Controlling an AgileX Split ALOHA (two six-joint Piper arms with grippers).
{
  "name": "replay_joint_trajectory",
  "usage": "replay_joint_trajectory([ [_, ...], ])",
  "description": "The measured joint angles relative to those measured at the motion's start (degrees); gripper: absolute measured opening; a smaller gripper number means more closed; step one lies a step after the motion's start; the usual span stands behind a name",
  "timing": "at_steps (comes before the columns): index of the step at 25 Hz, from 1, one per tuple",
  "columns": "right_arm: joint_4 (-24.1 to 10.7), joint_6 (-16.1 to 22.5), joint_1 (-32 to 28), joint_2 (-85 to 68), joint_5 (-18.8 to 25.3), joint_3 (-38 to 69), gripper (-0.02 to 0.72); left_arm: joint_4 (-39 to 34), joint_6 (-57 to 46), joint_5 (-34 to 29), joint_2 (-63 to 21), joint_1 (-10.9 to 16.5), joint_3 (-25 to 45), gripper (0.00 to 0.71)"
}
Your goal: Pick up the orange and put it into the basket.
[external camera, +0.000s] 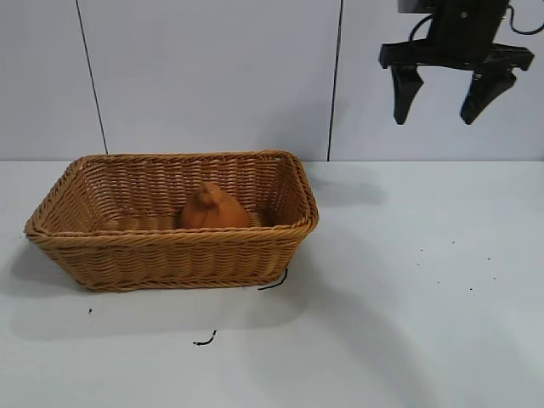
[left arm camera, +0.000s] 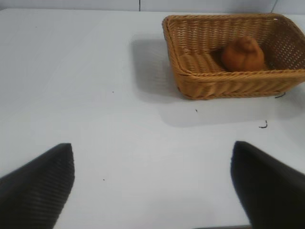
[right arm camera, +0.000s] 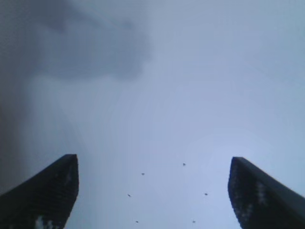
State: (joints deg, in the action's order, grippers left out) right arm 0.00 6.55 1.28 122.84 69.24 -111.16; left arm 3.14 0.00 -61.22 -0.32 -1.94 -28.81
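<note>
White worktop [external camera: 408, 323]: orange [external camera: 212, 209] already sits in the basket [external camera: 170, 246]. Your right gripper [external camera: 444, 93] hangs high, jaws open and empty; left gripper [left arm camera: 152, 186] likewise open. Only risk: clipping the rim if you descend again.

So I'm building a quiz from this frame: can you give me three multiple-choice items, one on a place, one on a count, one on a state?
1. Where is the orange?
A. On the table beside the basket
B. Inside the basket
C. In the right end effector

2. How many fruits are in the basket?
A. None
B. One
C. Three

3. What state is the right end effector in?
A. Open and empty, raised above the table
B. Shut on the orange
C. Resting inside the basket

Key:
1 B: the orange sits within the basket walls.
2 B: only that one fruit shows inside.
3 A: the right end effector hangs high with fingers spread, nothing between them. The left end effector is also open, over bare table.
</note>
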Motion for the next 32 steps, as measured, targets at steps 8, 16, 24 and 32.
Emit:
replay_joint_trajectory([
  [8, 1.2, -1.4, 0.1, -10.4, -0.1, 16.0, 0.61, 0.0, 0.0, 0.0, 0.0, 0.0, 0.0, 0.639],
  [16, 3.6, -2.2, 0.1, -35.0, 0.0, 41.4, 0.61, 0.0, 0.0, 0.0, 0.0, 0.0, 0.0, 0.639],
  [24, 3.7, -4.8, 0.1, -63.4, 0.1, 63.2, 0.61, 0.0, 0.0, 0.0, 0.0, 0.0, 0.0, 0.639],
  [32, 3.7, -7.6, 0.1, -94.4, -7.8, 79.8, 0.61, 0.0, 0.0, 0.0, 0.0, 0.0, 0.0, 0.639],
])
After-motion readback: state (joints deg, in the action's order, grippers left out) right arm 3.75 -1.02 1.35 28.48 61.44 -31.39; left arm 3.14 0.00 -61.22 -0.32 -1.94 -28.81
